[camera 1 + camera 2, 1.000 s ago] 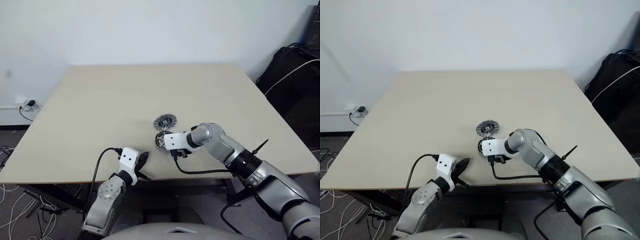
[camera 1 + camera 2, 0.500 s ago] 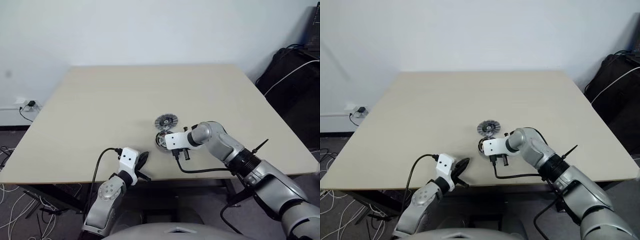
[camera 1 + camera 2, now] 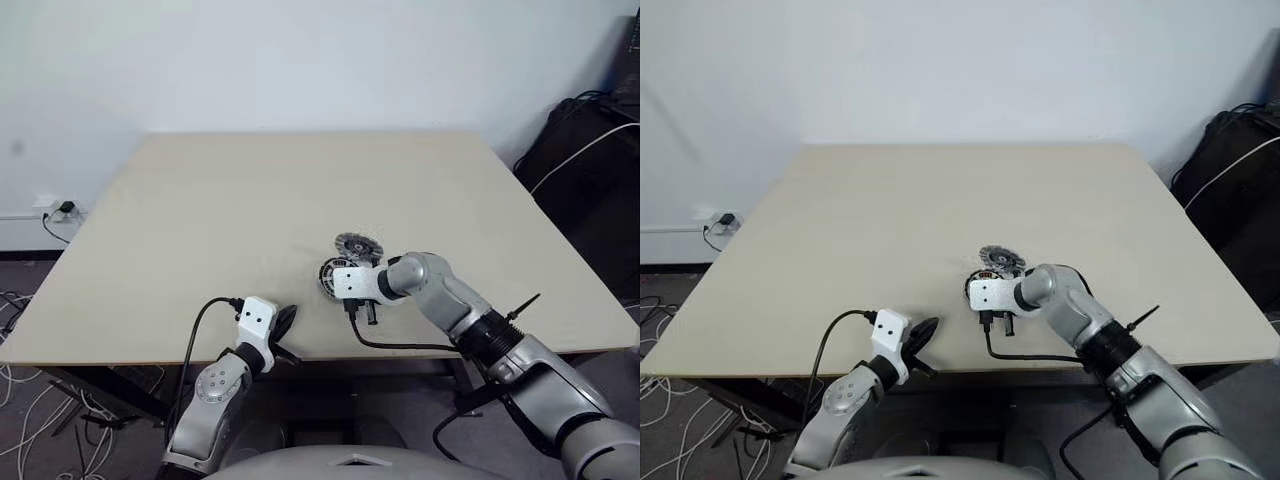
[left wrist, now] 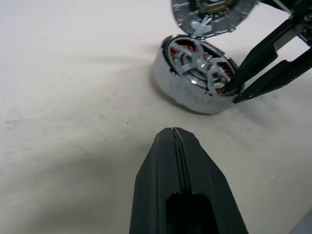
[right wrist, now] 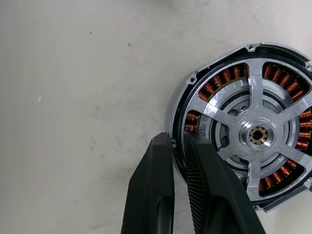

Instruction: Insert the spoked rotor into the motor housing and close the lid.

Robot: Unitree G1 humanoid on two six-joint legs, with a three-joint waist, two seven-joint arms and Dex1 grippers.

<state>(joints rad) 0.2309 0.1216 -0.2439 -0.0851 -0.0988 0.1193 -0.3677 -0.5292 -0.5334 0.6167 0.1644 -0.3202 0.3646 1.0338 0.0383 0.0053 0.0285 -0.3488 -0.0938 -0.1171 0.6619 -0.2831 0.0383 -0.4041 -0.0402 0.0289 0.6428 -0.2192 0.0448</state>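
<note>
The motor housing [image 5: 212,88], a silver ring with copper windings, lies on the table near its front edge. The spoked rotor [image 5: 257,135] sits flat inside it, hub in the middle. My right gripper [image 5: 175,139] points steeply down and is shut on the housing's rim, one finger outside the wall and one inside. The lid [image 4: 209,12], ribbed with a dark centre, lies just behind the housing [image 3: 332,272] and touches its far edge. My left gripper [image 3: 283,322] is shut with nothing in it, at the front edge of the table, a little way left of the housing.
The pale wooden table [image 3: 200,200] is bare apart from these parts. A black cable [image 3: 400,345] hangs from my right wrist over the front edge. Dark bags [image 3: 590,150] stand beyond the table's right side.
My right gripper's fingers closed onto the housing's rim. The housing shifted a little to the right, and the lid slid to the right with it. The left arm stayed still.
</note>
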